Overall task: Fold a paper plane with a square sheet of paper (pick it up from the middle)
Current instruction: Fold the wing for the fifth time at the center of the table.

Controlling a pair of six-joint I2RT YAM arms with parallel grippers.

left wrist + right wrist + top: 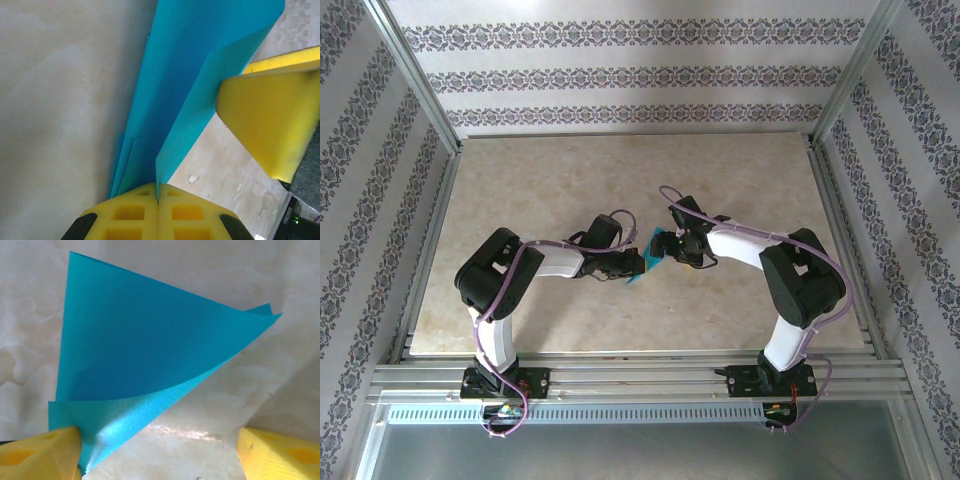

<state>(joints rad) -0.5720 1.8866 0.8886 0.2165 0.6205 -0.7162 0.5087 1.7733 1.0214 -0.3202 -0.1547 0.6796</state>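
Observation:
The teal-blue sheet of paper [653, 250] is held above the middle of the table, folded into several layers. My left gripper [158, 192] is shut on one edge, and the paper [190, 75] fans out upward from its yellow pads. In the top view the left gripper [632, 264] comes at the paper from the left and my right gripper [672, 243] from the right. The right gripper [160, 450] is open; its left finger [45, 455] touches a curled lower flap of the paper [145, 350], which tapers to a point at the right. Its other finger [280, 455] stands clear.
The beige marble-patterned tabletop [540, 190] lies below, fenced by metal frame rails [640, 370] and patterned walls. One yellow finger of the right gripper [270, 120] presses in beside the paper in the left wrist view. Small white flecks [192, 178] mark the table.

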